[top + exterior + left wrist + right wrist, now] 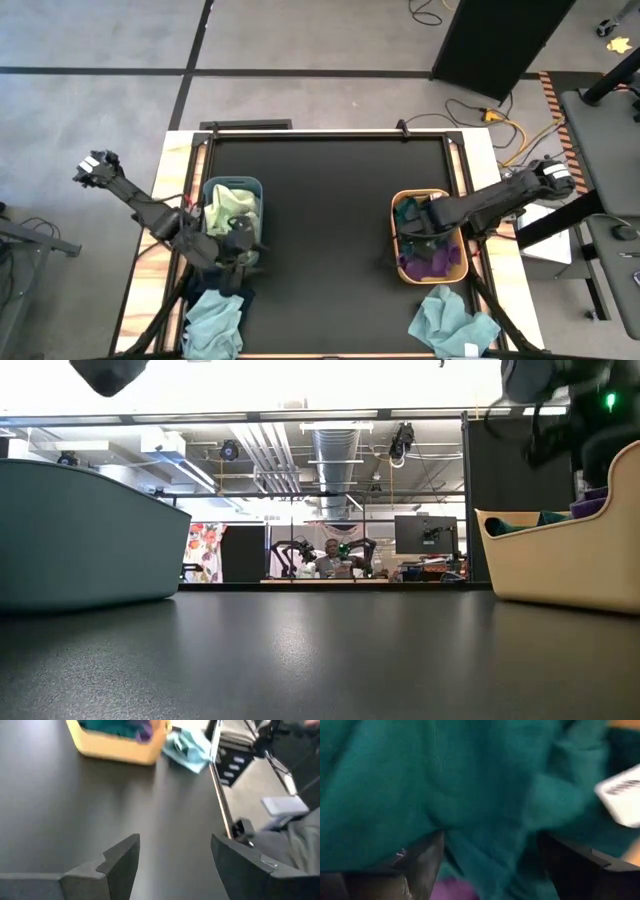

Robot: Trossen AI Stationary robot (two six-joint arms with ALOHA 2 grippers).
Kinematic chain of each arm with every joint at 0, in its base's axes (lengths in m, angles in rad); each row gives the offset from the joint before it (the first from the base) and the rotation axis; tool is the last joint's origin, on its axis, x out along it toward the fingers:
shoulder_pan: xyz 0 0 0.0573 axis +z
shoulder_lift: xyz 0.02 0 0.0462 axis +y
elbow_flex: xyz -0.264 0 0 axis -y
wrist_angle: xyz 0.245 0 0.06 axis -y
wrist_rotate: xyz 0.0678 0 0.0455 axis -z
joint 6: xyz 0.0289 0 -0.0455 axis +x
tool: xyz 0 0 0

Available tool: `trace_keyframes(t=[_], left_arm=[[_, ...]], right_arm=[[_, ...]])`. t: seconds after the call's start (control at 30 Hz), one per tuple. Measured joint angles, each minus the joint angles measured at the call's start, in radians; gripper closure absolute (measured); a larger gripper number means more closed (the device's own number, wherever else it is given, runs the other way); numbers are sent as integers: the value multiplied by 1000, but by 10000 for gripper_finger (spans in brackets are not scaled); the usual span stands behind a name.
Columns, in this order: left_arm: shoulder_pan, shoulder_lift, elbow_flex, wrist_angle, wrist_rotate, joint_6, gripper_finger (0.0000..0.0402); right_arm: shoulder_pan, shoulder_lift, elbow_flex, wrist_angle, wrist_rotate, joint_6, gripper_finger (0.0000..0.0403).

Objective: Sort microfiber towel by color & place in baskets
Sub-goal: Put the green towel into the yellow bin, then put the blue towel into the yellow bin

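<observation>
The grey-blue basket [233,186] [80,540] sits on the table's left half and holds a pale yellow-green towel [230,205]. My left gripper [243,243] [175,842] hovers open and empty at that basket's near end. The orange-tan basket [460,262] [570,555] on the right half holds dark teal [408,212] and purple [432,262] towels. My right gripper [414,216] [490,840] is open, pointing down into this basket. Its fingers stand on either side of a bulge of the dark teal towel [470,780], with purple cloth [450,887] below. My right gripper comes from above into the orange-tan basket, its open fingers [422,860] astride a fold of the dark teal towel [485,820]. The cloth lies close against them, but I cannot tell whether they touch it. The towel rests in the basket on the other cloths.
Light blue-grey towels lie heaped at the table's near edge, one on the left [213,320] and one on the right [455,322] [187,747]. A navy cloth [237,293] lies beside the left heap. The dark table top [325,230] stretches between the baskets.
</observation>
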Motion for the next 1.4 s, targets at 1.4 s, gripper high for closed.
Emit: trace_keyframes(t=[1.4], left_arm=[[-366,731,224,-484,448,-1068,171]], right_arm=[[37,-259,241,67,281,-154,177]])
